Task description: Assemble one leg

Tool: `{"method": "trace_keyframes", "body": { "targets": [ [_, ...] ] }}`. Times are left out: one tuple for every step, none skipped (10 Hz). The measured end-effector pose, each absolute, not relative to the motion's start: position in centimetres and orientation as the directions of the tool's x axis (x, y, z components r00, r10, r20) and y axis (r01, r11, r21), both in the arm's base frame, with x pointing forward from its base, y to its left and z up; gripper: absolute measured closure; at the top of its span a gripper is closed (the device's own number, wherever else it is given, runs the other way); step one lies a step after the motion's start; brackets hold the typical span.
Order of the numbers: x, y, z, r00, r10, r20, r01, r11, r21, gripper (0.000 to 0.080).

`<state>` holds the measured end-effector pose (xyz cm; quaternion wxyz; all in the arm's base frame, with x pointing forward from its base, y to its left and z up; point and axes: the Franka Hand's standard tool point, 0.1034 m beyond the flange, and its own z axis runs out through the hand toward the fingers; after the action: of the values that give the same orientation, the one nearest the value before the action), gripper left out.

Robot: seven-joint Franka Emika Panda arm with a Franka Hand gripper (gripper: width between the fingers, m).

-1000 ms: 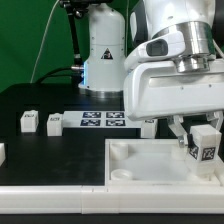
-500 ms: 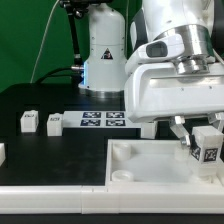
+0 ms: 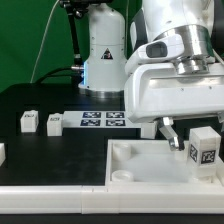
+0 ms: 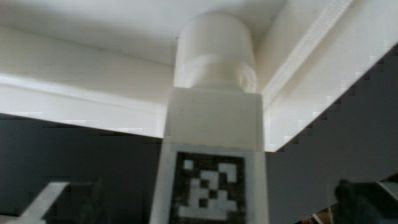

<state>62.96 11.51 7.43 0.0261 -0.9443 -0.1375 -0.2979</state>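
A leg, a small white block with a black-and-white tag, stands upright on the right part of the large square white piece. My gripper is above and around the leg with its jaws apart. One dark finger shows to the exterior view's left of the leg, clear of it. In the wrist view the leg runs down the middle, its rounded end set at a corner of the white piece. The fingertips stand well off on either side. The gripper is open.
Two more legs lie on the black table at the exterior view's left, and a third shows at the frame edge. The marker board lies behind the white piece. The arm's white base stands at the back.
The jaws have opened and let go of the leg. The finger at the exterior view's left has moved away from it. The leg stays standing on the white piece.
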Motion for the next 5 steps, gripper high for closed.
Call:
{"method": "trace_keyframes", "body": {
  "targets": [
    [63.0,11.5,7.4,0.785,0.244,0.570,0.275,-0.961,0.033,0.0151],
    [63.1,11.1,7.9,0.791,0.247,0.559,0.276,-0.961,0.034,0.0151],
    [63.3,11.0,8.8,0.797,0.248,0.550,0.277,-0.960,0.032,0.0150],
    [63.6,10.9,9.2,0.804,0.254,0.538,0.281,-0.959,0.032,0.0150],
    [64.1,10.7,9.9,0.815,0.257,0.520,0.284,-0.958,0.030,0.0150]
  ]
}}
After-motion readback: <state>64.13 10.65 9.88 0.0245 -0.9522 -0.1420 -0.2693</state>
